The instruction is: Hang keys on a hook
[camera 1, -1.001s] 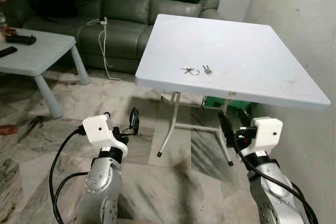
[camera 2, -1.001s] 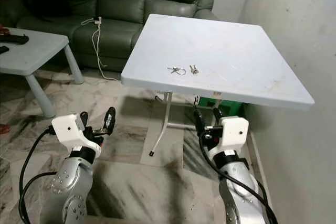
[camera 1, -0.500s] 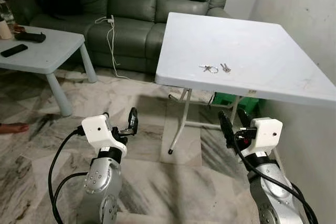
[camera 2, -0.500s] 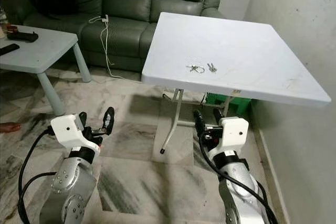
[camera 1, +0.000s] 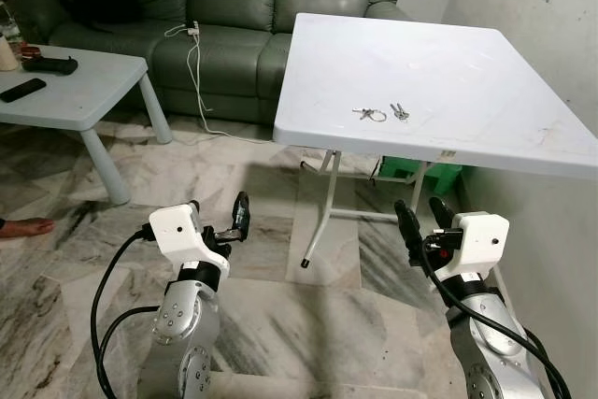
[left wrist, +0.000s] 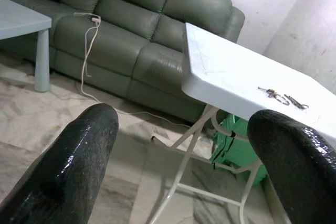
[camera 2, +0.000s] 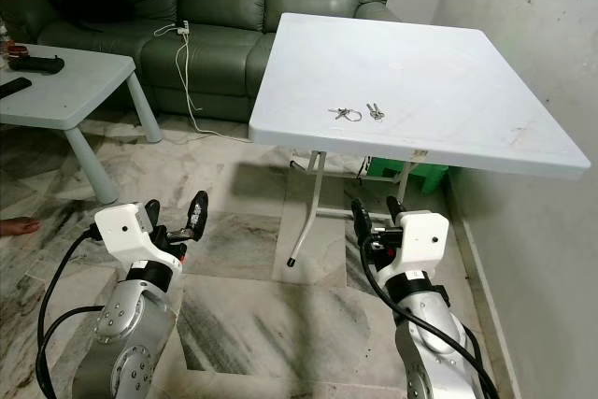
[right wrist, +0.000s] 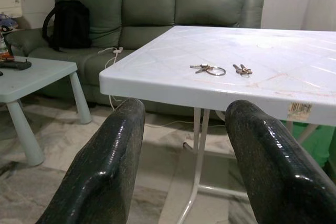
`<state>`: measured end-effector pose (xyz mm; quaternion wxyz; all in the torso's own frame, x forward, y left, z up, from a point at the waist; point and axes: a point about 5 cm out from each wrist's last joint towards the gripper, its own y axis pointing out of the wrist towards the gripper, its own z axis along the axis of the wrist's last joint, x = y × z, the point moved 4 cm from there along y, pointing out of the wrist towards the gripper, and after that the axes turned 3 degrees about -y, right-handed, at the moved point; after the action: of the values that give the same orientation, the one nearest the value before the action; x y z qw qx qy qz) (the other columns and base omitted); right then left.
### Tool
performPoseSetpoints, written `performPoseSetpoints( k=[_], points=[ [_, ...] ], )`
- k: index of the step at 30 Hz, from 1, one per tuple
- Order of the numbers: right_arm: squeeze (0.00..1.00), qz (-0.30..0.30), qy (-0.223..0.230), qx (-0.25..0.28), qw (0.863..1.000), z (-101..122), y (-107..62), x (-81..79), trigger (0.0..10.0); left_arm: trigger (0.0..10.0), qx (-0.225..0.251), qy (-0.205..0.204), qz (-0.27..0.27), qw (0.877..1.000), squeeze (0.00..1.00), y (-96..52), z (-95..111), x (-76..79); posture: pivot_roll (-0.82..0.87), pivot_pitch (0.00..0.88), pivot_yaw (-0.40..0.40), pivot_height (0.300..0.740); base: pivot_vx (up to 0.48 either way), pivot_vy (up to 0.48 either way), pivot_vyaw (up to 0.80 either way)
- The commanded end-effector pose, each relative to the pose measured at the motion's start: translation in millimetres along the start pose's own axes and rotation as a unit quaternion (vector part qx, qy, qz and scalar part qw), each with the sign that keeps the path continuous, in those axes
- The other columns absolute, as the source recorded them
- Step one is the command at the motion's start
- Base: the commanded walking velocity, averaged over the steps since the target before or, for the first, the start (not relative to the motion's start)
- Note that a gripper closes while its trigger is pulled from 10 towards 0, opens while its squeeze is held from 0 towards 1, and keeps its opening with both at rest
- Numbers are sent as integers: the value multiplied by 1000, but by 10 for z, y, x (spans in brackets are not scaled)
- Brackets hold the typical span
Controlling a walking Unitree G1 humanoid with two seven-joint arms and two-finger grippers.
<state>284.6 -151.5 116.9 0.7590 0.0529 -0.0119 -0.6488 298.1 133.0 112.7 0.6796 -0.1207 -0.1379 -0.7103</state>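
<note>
Two small bunches of keys lie near the front edge of a white folding table (camera 1: 486, 91): one on a ring (camera 1: 371, 115), the other (camera 1: 399, 111) just to its right. They also appear in the right wrist view, ring bunch (right wrist: 210, 69) and second bunch (right wrist: 242, 69). My left gripper (camera 1: 220, 217) is held a little above table height, left of the table, open and empty. My right gripper (camera 1: 420, 217) is a little above table height, short of the table's front edge, open and empty. Both are short of the keys.
A green sofa (camera 1: 252, 7) with a white cable (camera 1: 194, 53) stands behind the table. A pale blue low table (camera 1: 65, 91) holds remotes at the left. A green bin (camera 1: 411, 173) sits under the white table. A wall (camera 1: 551, 25) is on the right. A person's foot (camera 1: 19, 227) is at far left.
The whole picture has shifted, so the camera has moved. Both grippers hold the same open pose. The keys lie where they were on the table.
</note>
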Motion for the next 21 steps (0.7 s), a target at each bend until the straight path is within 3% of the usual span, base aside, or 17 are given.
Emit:
performPoseSetpoints(
  k=[1,21],
  points=[
    [0,1,0,5,1000,37,13,13,10000,10000,3,-19,-7,1000,0,15,6,108,-17,0,-93,740,364,0,0],
    [0,1,1,7,1000,37,26,2,10000,10000,2,-12,-12,1000,0,33,18,102,-18,0,-86,740,361,0,0]
  ],
)
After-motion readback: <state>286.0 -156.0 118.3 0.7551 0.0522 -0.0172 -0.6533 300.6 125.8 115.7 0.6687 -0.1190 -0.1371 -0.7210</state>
